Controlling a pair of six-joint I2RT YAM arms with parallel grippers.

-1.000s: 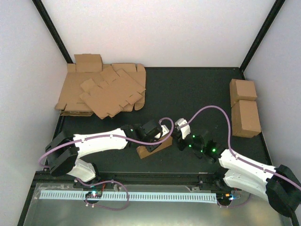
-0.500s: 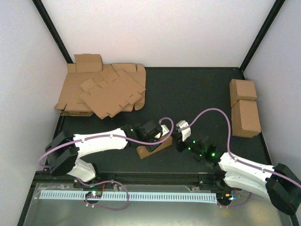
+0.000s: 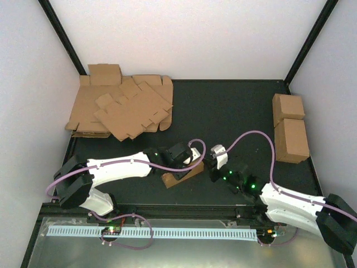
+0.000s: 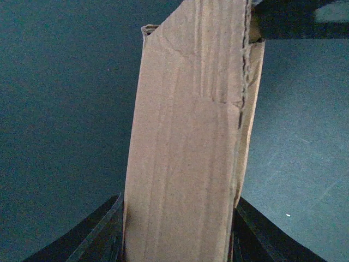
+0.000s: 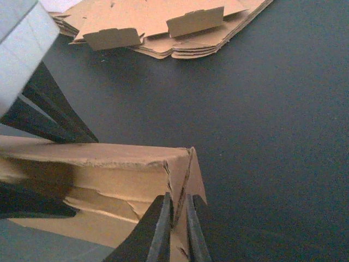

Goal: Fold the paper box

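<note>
The paper box [image 3: 181,176], a long brown cardboard piece partly folded up, lies slanted on the black mat in front of the arms. My left gripper [image 3: 188,163] is shut on it from above. In the left wrist view the box [image 4: 191,136] fills the gap between the dark fingers [image 4: 101,232]. My right gripper [image 3: 206,166] meets the box's right end. In the right wrist view its fingertips [image 5: 162,229] pinch a thin torn corner flap of the box [image 5: 109,169].
A heap of flat cardboard sheets [image 3: 122,109] lies at the back left and also shows in the right wrist view [image 5: 163,22]. Two brown cardboard cuboids [image 3: 290,128] stand by the right wall. Purple cables loop over both arms.
The right arm has barely moved, keeping its gripper at the box's right end. The left arm and the box have stayed still.
</note>
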